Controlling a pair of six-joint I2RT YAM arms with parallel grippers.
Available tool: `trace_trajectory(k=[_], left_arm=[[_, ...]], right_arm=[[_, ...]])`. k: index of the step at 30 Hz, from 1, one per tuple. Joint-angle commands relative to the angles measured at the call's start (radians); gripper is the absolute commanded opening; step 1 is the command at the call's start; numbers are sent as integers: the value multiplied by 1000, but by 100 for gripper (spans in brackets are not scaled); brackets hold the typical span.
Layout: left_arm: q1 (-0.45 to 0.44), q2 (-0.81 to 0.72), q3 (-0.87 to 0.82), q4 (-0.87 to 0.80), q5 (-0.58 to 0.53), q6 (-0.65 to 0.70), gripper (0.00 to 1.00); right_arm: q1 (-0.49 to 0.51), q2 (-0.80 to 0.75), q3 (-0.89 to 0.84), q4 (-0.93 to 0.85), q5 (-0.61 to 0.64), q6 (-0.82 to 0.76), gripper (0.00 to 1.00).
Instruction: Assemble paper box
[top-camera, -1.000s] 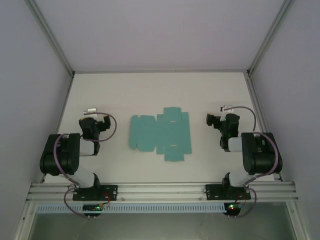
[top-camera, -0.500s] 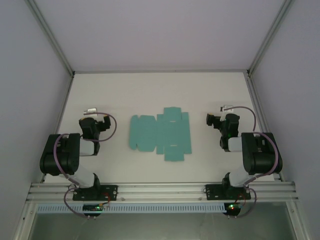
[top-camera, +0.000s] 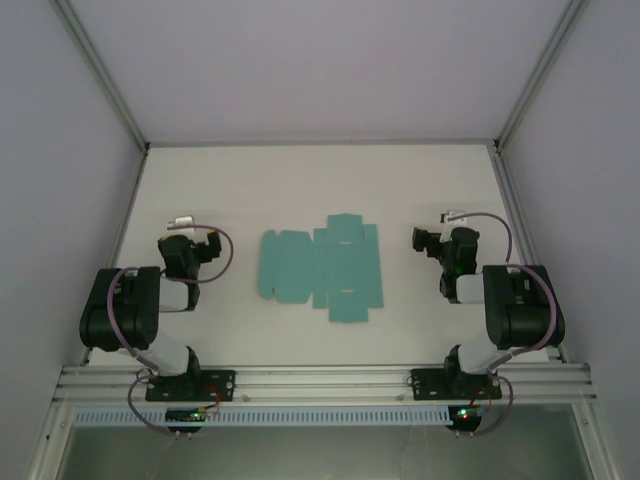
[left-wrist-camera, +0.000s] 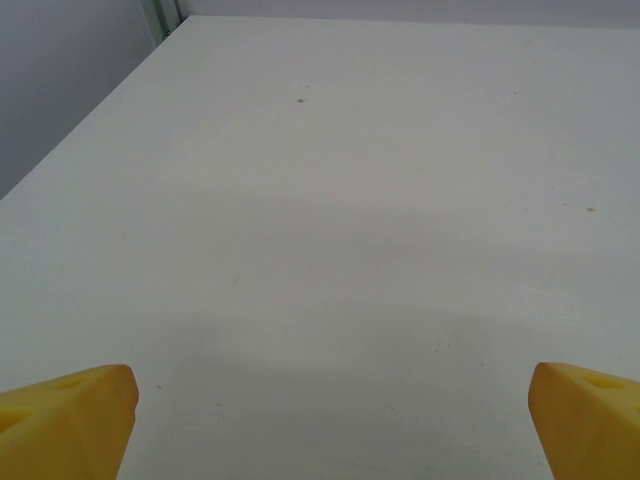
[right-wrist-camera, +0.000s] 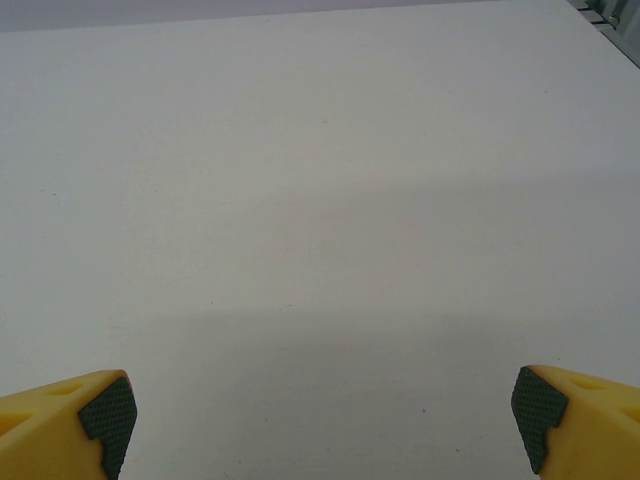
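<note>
The flat teal-green paperboard cut-out sheet (top-camera: 322, 268), with its flaps and slots, lies unfolded in the middle of the white table (top-camera: 300, 180), between the two arms and touching neither. Nothing has been folded yet, so I'd say the assembly has not started.

The left gripper (left-wrist-camera: 325, 430) stands wide, its plain yellow fingertips (left-wrist-camera: 70, 420) at the two bottom corners of the left wrist view with bare tabletop between them. The right gripper (right-wrist-camera: 320, 425) is just as wide and holds nothing, and its yellow fingertips with dark pads (right-wrist-camera: 105, 415) frame bare table too.

What the next move turns on is direction. Both claws point toward the far side of the table, while the sheet lies sideways and inward from each: to the right of the left claw, to the left of the right one. Either arm would have to swing toward the centre before it could reach a flap.

From above, the right claw looks somewhat nearer to the sheet's right edge than the left claw is to the left edge, though at this size I wouldn't swear to it. The sheet seems to run slightly longer left to right, with one broad panel reaching toward the left arm.
</note>
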Motion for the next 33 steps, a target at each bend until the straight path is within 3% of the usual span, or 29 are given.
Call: trace_trajectory(k=[1,10,12,15,17,21,25,29,33], left_arm=[[-3,-14,28,25,-6,11,100],[-3,-14,29,32,-6,12,100],[-8,-64,56,-50,-4,20,100],[-16,-190,127,-284,-45,9,100],[-15,-254,192,-448,-74,-74,100],[-52,-267,342,-727,50,-189,100],[-117,-241,385,-803,167,-279,100],[-127,-206,398,-872,305,-371,99],[-176,-146,414,-928,437,-367,99]], right_arm=[[2,2,9,17,-13,-3,99],[-1,1,11,15,-35,-3,99],[-1,-23,29,-33,-57,-12,99],[14,-108,112,-242,9,-43,99],[45,-160,189,-402,76,-44,99],[102,-198,368,-706,83,27,99],[202,-170,466,-883,54,177,99],[316,-111,507,-955,-83,296,86],[377,5,550,-994,-265,388,62]])
